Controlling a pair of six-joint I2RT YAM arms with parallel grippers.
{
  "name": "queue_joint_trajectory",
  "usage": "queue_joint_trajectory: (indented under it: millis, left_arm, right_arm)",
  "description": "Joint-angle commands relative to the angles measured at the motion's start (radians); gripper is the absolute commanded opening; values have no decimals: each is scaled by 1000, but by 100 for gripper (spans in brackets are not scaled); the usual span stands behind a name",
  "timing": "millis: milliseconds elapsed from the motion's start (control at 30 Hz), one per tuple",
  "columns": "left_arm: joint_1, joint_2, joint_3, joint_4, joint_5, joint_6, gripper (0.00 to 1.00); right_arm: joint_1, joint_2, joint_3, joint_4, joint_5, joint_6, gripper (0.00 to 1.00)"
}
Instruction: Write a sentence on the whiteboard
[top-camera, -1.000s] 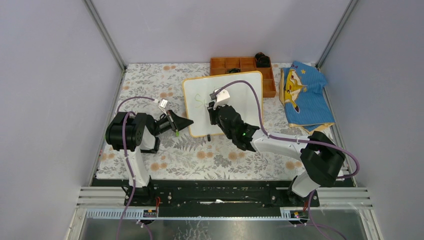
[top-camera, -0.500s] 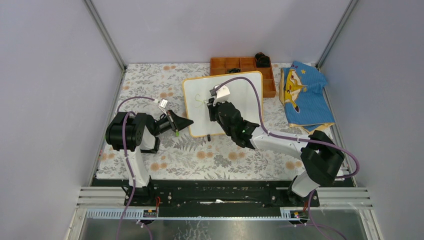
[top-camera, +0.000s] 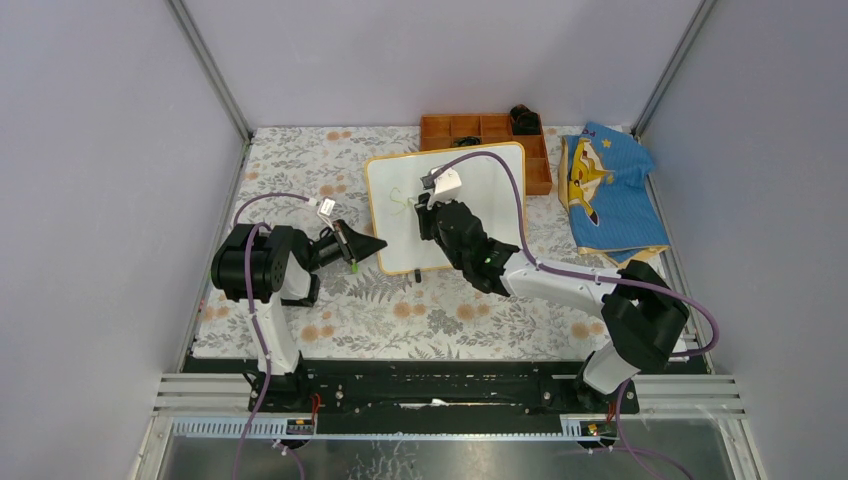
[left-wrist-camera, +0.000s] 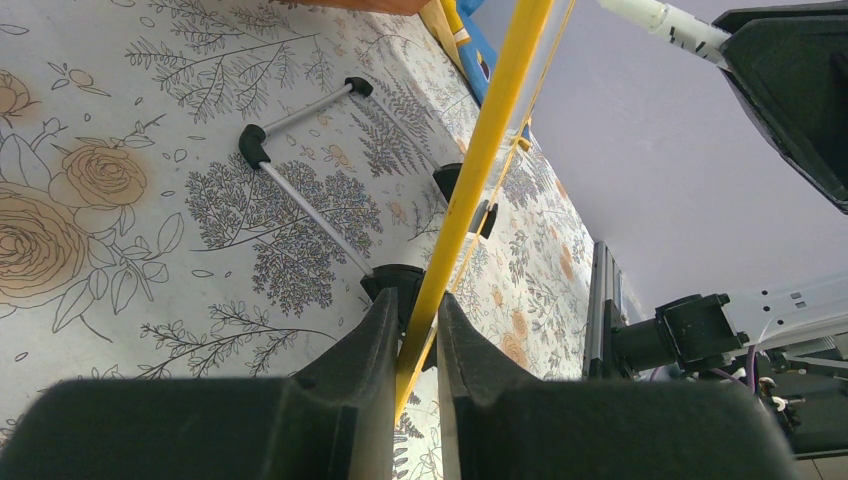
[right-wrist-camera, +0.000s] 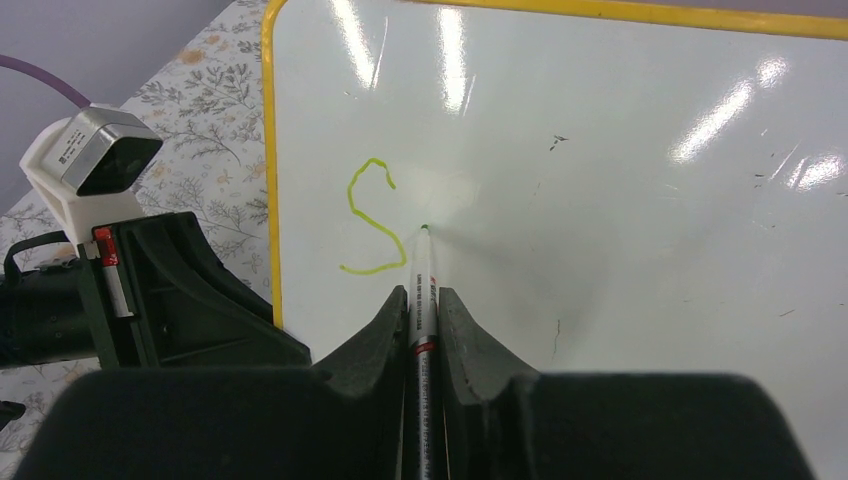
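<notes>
**One letter on the whiteboard, both arms on it**

The whiteboard (top-camera: 490, 185) sits mid-desk toward the far side, just in front of the orange tray (top-camera: 450, 128). It's propped up at a tilt on its little black feet, writing face toward the arms. Of the sentence (right-wrist-camera: 372, 220) only a single yellow-green "S" shows, up near the board's left edge.

The right fingers (right-wrist-camera: 400, 310) are closed tight around a thin marker (right-wrist-camera: 424, 255), which pokes out between them with its tip at the board surface just right of the S. I can't tell for sure whether the tip is actually touching.

The left fingers (left-wrist-camera: 385, 320) are pinched on the board's yellow-orange frame at its near left corner, with the frame edge running straight up between them in the left wrist view.

The desk (top-camera: 300, 170) has a floral cover. A blue cloth (top-camera: 610, 195) with a cartoon print lies at the far right, well apart from the board.
</notes>
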Motion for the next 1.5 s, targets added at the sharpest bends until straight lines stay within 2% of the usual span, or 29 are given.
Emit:
queue_joint_trajectory:
  millis: [0,833,1467]
  left_arm:
    - [-2,24,-9,10,-68,24,0]
    - [-1,25,-9,6,-69,27,0]
    - [-1,23,-9,4,-68,29,0]
  right_arm:
    - [-22,-21,1,3,61,8,0]
    - [-22,-63,-93,3,23,46,0]
    - [-27,-27,-12,-3,45,19,0]
